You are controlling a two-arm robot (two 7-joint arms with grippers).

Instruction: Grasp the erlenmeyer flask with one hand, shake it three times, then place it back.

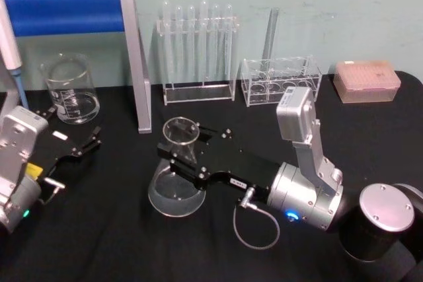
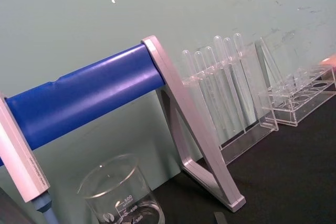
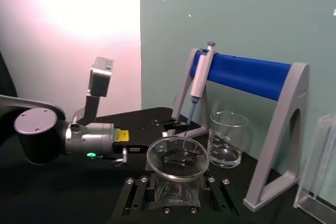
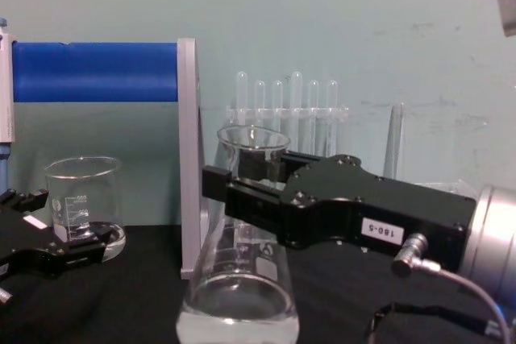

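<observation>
Tabletop (image 1: 99, 242): right gripper (image 1: 182, 148) around erlenmeyer flask (image 1: 173, 196)

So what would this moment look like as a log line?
right gripper: around erlenmeyer flask neck | flask: upright above table | left gripper: open, idle near beaker

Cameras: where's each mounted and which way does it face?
Head: up high, looking down at table; both arms show, right gripper around flask neck, left gripper idle at left.
Chest: low, looking across; both grippers.
Left wrist: faces beaker, blue rack, tubes.
Right wrist: looks over right gripper and flask toward left arm.
Shared: head and chest both see flask and beaker.
</observation>
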